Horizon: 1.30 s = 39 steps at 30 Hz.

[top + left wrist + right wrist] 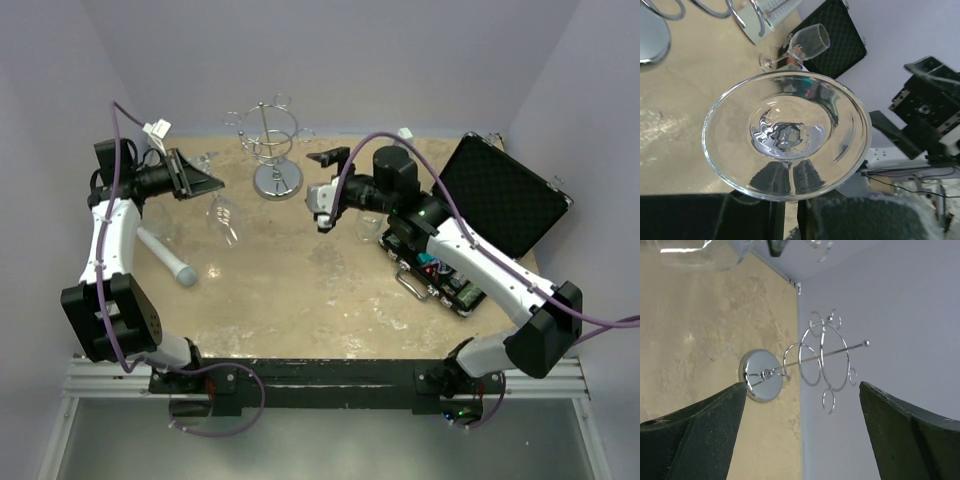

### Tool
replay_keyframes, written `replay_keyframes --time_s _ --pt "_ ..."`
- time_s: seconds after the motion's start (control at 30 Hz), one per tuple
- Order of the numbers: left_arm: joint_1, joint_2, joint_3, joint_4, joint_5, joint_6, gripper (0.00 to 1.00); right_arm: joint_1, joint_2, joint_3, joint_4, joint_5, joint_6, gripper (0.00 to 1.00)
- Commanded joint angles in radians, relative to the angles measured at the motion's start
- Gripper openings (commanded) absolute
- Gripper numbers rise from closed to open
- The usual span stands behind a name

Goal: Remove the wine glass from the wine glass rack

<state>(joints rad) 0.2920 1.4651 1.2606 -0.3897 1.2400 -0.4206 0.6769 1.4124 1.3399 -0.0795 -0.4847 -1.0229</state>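
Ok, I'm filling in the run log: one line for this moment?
left gripper shut on wine glass | glass off wine glass rack | right gripper open, facing rack

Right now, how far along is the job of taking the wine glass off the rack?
Done: the rack has no glass on its hooks. In hand: the wine glass is off it, its stem pinched by the left gripper. Left: probably only setting it down; the right gripper is open, holding nothing.

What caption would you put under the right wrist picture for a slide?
Chrome wine glass rack, no glass hanging on it, framed between the open fingers of the right hand.
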Motion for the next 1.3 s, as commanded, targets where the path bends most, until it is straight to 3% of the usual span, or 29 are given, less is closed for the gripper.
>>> replay_keyframes --time_s 0.0,0.5,0.83,0.97,1.1,1.27 --pt "-0.001 0.015 0.005 -0.164 0.185 -0.01 0.0 0.052 -0.049 -0.096 -0.057 -0.031 -0.408 0.98" --pt "-0.014 0.055 -0.162 -0.166 0.279 -0.132 0.0 0.145 0.138 -0.123 -0.002 -0.181 -0.885 0.99" --pt "-0.021 0.037 -0.26 -0.138 0.274 -0.158 0.0 0.242 0.204 -0.159 0.187 -0.272 -0.864 0.99" --pt "-0.021 0.034 -0.265 -0.136 0.295 -0.17 0.0 0.259 0.244 -0.114 0.176 -0.275 -0.868 0.99" --pt "-0.021 0.043 -0.265 -0.141 0.302 -0.172 0.0 0.263 0.313 -0.016 0.011 -0.281 -0.974 0.98" --pt "-0.031 0.046 -0.277 -0.133 0.291 -0.181 0.0 0.274 0.327 -0.03 0.066 -0.296 -0.991 0.98"
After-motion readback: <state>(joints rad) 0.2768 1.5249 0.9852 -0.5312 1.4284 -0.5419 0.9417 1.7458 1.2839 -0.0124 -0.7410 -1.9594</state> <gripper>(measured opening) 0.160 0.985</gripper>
